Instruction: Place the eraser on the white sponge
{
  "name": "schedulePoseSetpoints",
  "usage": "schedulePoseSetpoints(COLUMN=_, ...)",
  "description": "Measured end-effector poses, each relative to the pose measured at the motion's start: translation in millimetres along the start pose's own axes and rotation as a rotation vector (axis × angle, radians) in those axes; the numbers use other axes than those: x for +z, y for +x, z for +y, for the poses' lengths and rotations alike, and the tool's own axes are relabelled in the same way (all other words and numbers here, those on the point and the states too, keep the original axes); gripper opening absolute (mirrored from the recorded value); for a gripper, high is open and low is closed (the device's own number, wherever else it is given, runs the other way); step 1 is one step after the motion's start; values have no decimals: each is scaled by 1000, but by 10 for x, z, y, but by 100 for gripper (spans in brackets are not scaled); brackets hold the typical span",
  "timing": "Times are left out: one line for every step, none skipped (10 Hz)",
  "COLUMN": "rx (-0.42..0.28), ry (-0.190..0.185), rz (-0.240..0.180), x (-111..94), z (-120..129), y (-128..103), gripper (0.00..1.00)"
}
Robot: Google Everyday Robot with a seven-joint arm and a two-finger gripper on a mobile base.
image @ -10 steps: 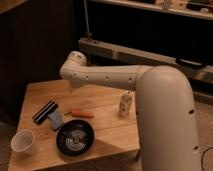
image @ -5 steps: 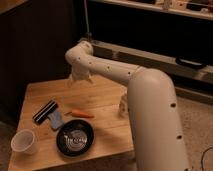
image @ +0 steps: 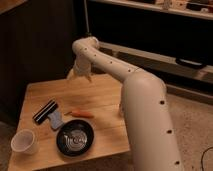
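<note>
The eraser, a black oblong block with pale stripes, lies at the table's left side. The white sponge, a small pale bluish pad, lies right next to it, touching its near-right end. My gripper hangs above the far part of the table, well behind and to the right of both. It points down, open and empty.
A thin orange stick lies right of the sponge. A black bowl sits at the front and a white paper cup at the front left. My arm hides most of a small pale object. The wooden table stands by a dark wall.
My arm has shifted a little, staying at the same height. The gripper has turned to point down over the far part of the table. The objects have not moved.
</note>
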Motion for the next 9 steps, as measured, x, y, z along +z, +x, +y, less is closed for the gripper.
schedulePoseSetpoints(rx=1, ry=-18, rz=-7, x=-1, z=14, y=-7, gripper=80)
schedulePoseSetpoints(rx=18, ry=-26, rz=-18, x=-3, z=-77, y=-28, gripper=80)
schedulePoseSetpoints(rx=43, ry=-23, rz=-32, x=-24, z=-208, y=-75, gripper=80)
schedulePoseSetpoints(rx=72, ry=-14, rz=-46, x=-50, z=-331, y=-158, gripper=80)
schedulePoseSetpoints(rx=101, ry=24, rz=-57, x=-97, z=-550, y=-308, gripper=80)
schedulePoseSetpoints(rx=118, ry=75, rz=-62, x=-130, z=-720, y=-457, gripper=80)
schedulePoseSetpoints(rx=144, ry=153, rz=-64, x=-161, z=-926, y=-646, gripper=80)
schedulePoseSetpoints(rx=167, ry=223, rz=-53, x=-154, z=-1084, y=-784, gripper=80)
schedulePoseSetpoints(rx=189, ry=269, rz=-43, x=-127, z=-1186, y=-856, gripper=80)
